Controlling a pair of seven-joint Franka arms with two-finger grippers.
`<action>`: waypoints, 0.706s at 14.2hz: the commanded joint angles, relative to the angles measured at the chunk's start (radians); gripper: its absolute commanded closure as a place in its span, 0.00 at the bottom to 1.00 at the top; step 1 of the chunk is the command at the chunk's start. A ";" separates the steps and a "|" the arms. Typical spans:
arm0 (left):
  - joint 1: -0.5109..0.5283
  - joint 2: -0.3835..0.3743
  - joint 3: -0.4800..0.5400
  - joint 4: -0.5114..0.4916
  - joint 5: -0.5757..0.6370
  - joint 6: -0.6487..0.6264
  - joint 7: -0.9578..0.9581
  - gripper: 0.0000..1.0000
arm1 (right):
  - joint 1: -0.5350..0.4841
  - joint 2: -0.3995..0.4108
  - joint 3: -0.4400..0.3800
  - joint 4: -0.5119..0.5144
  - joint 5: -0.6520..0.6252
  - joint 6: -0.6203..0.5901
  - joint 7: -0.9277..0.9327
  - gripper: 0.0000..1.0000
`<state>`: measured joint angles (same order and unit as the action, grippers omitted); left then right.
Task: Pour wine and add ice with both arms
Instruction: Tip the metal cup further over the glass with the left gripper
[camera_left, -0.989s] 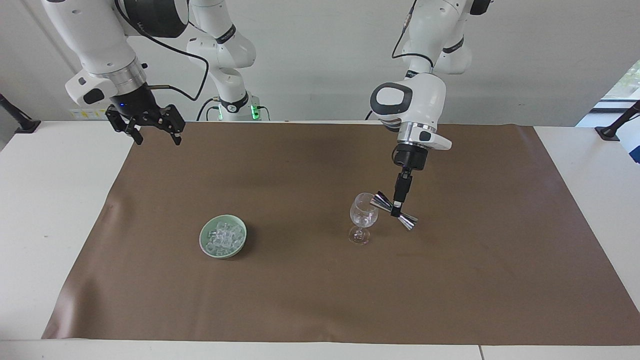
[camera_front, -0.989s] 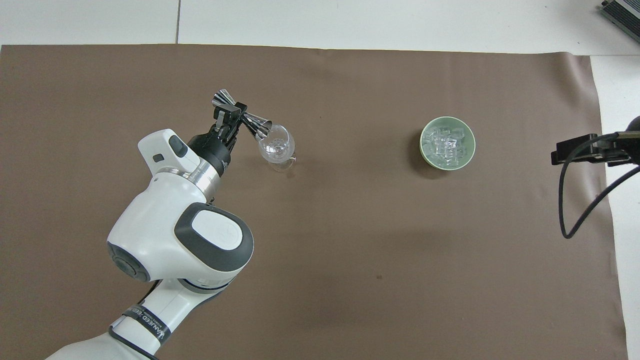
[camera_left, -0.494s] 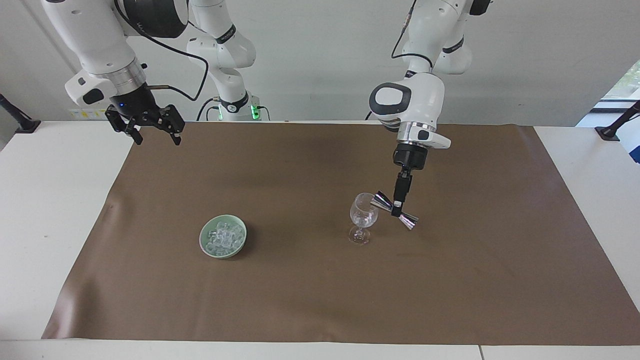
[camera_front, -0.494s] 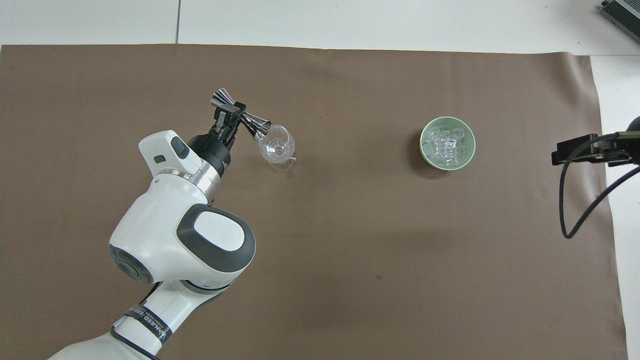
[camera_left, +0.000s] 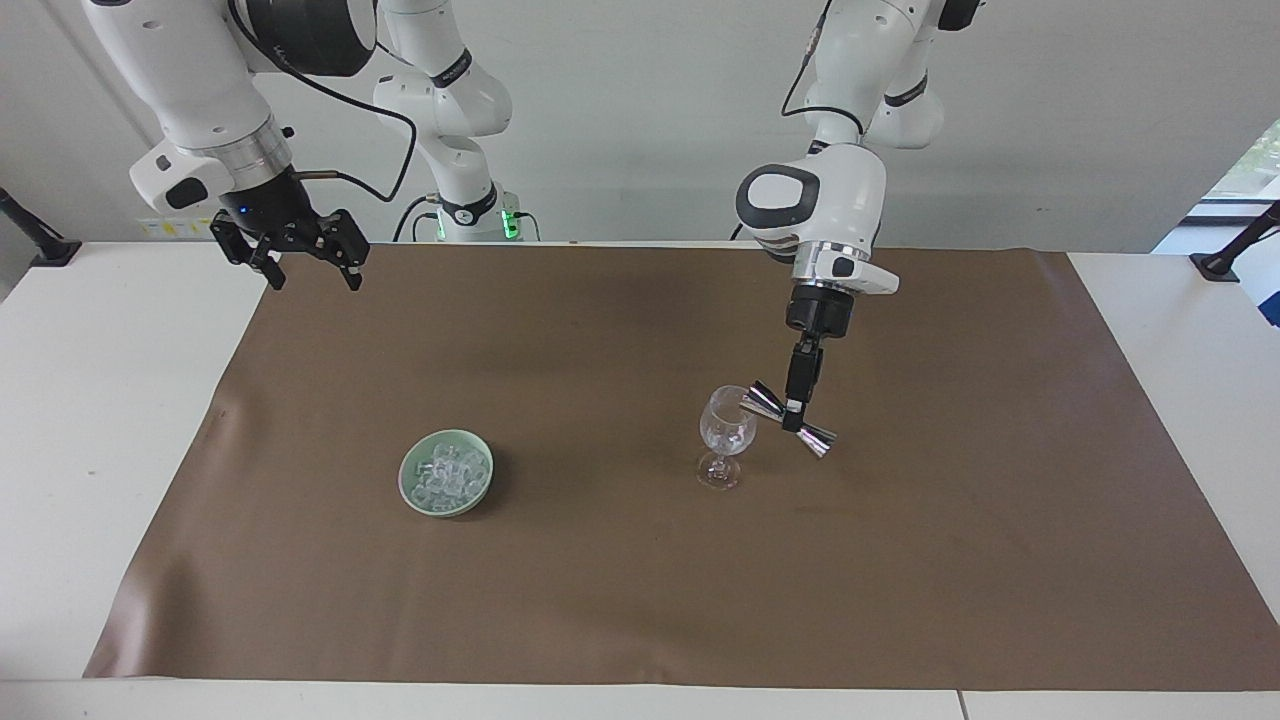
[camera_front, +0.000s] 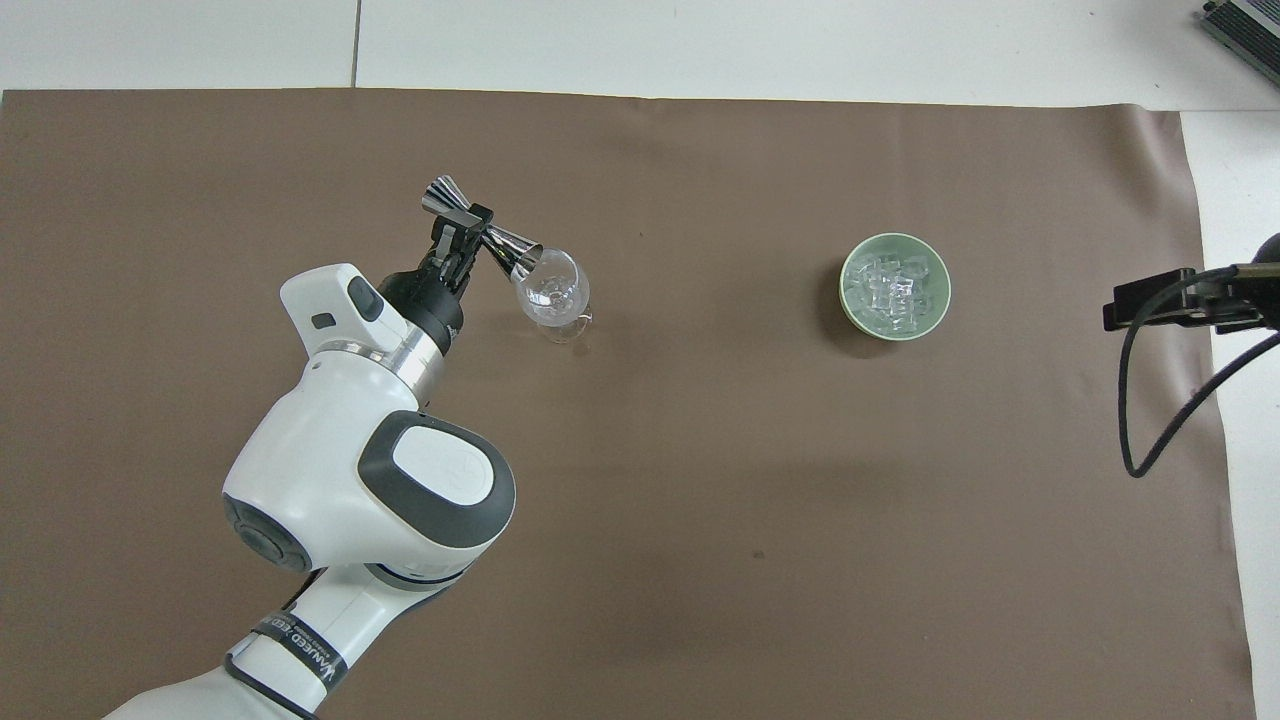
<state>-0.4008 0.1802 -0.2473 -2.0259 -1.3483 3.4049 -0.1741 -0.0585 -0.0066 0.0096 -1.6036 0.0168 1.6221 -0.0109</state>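
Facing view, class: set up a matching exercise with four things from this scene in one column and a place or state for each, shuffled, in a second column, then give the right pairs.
Things
1. jigger
2. ice
3. glass
4. right hand

Places or states
A. upright on the brown mat
B. open, up in the air over the mat's edge, waiting
C. tilted, gripped at its waist by the left hand, one end at the glass's rim
D. heaped in the green bowl

Pairs: 1-C, 2-D, 3-A, 4-B

Brown mat (camera_left: 620, 600) over a white table (camera_left: 100, 400).
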 joint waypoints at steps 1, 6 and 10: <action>-0.021 0.015 0.014 0.022 0.011 0.030 0.013 1.00 | -0.014 -0.029 0.003 -0.035 0.023 0.012 -0.024 0.00; -0.021 0.016 0.014 0.030 0.012 0.031 0.024 1.00 | -0.014 -0.029 0.003 -0.035 0.023 0.010 -0.024 0.00; -0.021 0.027 0.014 0.042 0.024 0.033 0.034 1.00 | -0.012 -0.029 0.003 -0.035 0.023 0.013 -0.024 0.00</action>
<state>-0.4009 0.1816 -0.2473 -2.0160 -1.3429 3.4107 -0.1532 -0.0585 -0.0072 0.0096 -1.6041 0.0168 1.6221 -0.0110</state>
